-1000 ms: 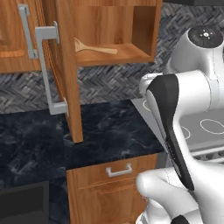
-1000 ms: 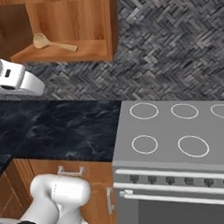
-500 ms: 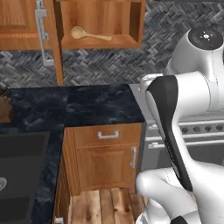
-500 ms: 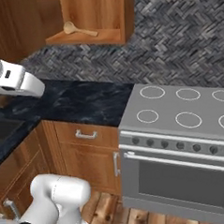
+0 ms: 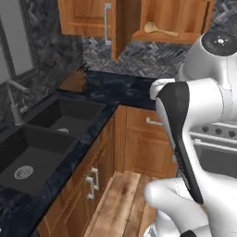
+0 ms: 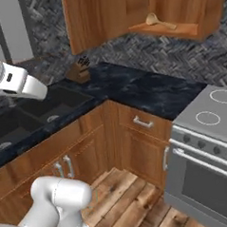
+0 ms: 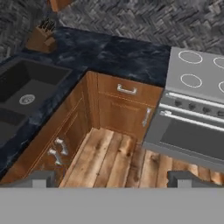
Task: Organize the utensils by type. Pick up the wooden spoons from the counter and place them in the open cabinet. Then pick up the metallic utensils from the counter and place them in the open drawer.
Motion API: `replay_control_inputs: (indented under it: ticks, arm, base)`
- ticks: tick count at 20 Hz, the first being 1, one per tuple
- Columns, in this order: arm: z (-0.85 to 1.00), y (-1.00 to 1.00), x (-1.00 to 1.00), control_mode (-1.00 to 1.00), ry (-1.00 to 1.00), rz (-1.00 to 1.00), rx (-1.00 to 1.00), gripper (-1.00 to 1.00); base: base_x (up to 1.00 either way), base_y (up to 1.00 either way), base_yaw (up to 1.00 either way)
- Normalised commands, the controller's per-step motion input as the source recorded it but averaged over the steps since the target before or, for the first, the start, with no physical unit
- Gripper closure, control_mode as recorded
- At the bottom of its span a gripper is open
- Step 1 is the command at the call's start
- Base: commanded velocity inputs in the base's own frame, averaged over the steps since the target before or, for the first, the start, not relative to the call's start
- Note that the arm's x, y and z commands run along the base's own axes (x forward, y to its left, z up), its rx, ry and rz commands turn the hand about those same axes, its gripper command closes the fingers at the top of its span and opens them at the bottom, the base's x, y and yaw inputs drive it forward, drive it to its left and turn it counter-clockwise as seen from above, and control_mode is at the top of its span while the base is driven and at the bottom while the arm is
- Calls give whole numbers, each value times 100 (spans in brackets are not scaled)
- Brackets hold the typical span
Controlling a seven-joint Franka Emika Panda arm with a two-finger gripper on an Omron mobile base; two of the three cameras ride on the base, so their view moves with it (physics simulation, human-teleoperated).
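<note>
One large tan wooden spoon (image 5: 158,29) lies on the shelf of the open cabinet (image 5: 180,18), also seen as the wooden spoon (image 6: 159,21) high in the right base view. The cabinet's door (image 5: 121,27) stands out edge-on. The black counter (image 7: 114,55) runs along the wall with no utensil on the part I see; the other wooden spoon and the silver spoon are out of view. A drawer front (image 7: 127,91) with a horizontal silver handle sits flush under the counter. My gripper (image 7: 112,181) hangs open and empty above the wooden floor, well back from the counter.
A black double sink (image 5: 44,134) with a faucet (image 5: 14,99) fills the left counter arm. A knife block (image 6: 81,71) stands in the corner. The grey stove (image 6: 213,113) and its oven are at the right. Plank floor (image 7: 116,159) lies open in front of the low cabinets.
The base has driven back and turned left, so the whole scene shifted; sink, faucet and knife block came into view. The spoon stays on the cabinet shelf.
</note>
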Motion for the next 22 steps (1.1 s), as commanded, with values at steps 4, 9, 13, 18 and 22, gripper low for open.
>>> replay_control_inputs:
  ticks: [4, 9, 13, 18, 22]
  arm:
    - [0, 0, 0, 100, 0, 0, 0, -100]
    - [0, 0, 0, 100, 0, 0, 0, -100]
    - [0, 0, 0, 100, 0, 0, 0, -100]
    - [0, 0, 0, 100, 0, 0, 0, -100]
    - [0, 0, 0, 100, 0, 0, 0, -100]
  base:
    - [-4, 0, 100]
    - [-7, 1, 100]
    - [-23, 11, 100]
    - [-28, 36, 98]
    - [4, 86, 53]
